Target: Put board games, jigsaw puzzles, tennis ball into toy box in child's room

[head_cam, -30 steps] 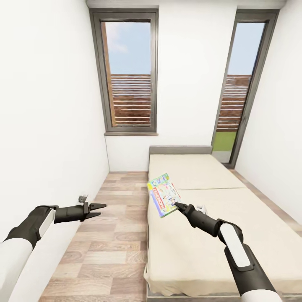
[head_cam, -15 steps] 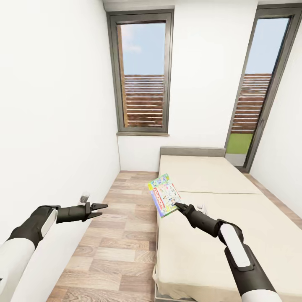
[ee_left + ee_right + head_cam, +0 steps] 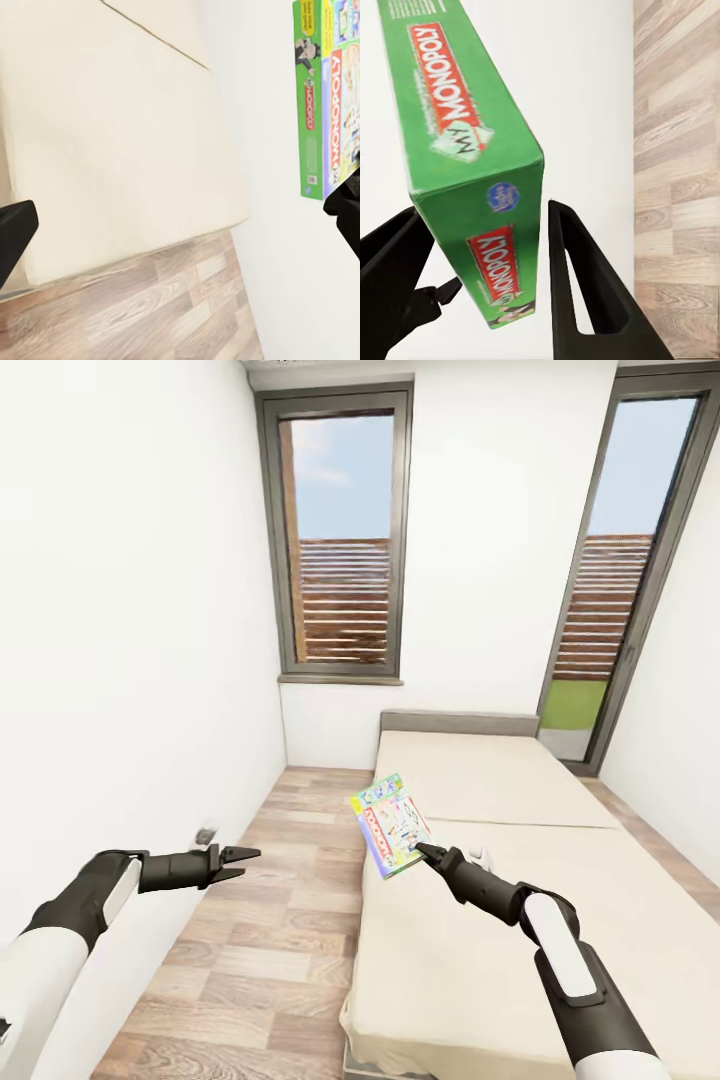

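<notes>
Head view: green Monopoly board game [image 3: 391, 825], tilted.

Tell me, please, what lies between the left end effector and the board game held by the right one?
In the head view, nothing: only bare wood floor shows behind the gap between the left end effector and the board game.

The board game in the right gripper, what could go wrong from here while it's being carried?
1. The right gripper pinches the board game only at one lower corner, with most of the box sticking out tilted above it; it could pivot or slip out.
2. It hangs near the bed edge, over the wooden floor; a drop might land on the floor.
3. The left gripper is open and well apart, so it gives no support.
</notes>
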`<state>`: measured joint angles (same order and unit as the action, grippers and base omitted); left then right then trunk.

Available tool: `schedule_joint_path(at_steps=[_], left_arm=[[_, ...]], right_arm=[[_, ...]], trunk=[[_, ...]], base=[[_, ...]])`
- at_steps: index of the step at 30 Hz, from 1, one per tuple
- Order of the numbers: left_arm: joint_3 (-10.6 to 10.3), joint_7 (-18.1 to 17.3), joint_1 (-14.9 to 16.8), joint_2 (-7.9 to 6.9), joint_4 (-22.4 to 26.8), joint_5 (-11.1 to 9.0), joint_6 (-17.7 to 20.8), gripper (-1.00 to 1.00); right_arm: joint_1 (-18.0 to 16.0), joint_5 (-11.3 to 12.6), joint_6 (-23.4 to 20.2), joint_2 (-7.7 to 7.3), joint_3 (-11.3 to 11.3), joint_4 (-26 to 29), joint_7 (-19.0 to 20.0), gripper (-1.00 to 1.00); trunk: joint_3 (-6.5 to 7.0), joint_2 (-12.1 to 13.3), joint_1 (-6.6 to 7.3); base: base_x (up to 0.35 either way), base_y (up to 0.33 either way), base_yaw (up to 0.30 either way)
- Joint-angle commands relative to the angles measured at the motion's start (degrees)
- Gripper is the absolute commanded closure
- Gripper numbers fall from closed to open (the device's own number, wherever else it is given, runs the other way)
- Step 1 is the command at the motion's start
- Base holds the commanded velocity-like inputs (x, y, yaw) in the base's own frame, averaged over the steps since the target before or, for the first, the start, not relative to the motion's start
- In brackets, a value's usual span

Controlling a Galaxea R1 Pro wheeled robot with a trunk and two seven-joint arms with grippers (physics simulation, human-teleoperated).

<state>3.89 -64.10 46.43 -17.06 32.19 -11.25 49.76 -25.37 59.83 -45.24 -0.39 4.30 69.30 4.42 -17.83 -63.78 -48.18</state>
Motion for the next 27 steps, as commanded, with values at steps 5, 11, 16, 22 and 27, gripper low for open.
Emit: schedule_joint_path(at_steps=[5, 11, 16, 22, 27], left_arm=[[0.02, 0.13, 0.06, 0.41, -0.02, -0.09, 0.34, -1.00], [-0.02, 0.77, 0.06, 0.94, -0.02, -0.09, 0.34, -1.00], [-0.02, 0.89, 0.06, 1.05, -0.02, -0.09, 0.35, -1.00], [0.03, 0.83, 0.06, 1.07, -0.02, -0.09, 0.37, -1.00], [0.06, 0.74, 0.06, 1.03, -0.02, -0.09, 0.48, -1.00]], right_arm=[[-0.03, -0.37, -0.29, -0.04, 0.15, 0.01, 0.42, 1.00], [-0.03, -0.42, -0.29, 0.06, 0.03, 0.04, 0.42, 1.00], [-0.03, -0.35, -0.35, -0.05, 0.08, 0.05, 0.42, 1.00], [-0.03, -0.41, -0.41, -0.13, 0.28, 0.05, 0.42, 1.00], [-0.03, -0.47, -0.59, -0.21, 0.48, -0.02, 0.35, 1.00]], trunk=[[0.07, -0.05, 0.00], [0.24, -0.05, 0.00], [0.39, -0.05, 0.00], [0.56, -0.05, 0.00], [1.24, 1.16, 0.66]], base=[[-0.068, -0.306, 0.256], [-0.177, -0.289, 0.271], [-0.225, -0.267, 0.274], [-0.146, -0.147, 0.276], [-0.016, -0.016, 0.277]])
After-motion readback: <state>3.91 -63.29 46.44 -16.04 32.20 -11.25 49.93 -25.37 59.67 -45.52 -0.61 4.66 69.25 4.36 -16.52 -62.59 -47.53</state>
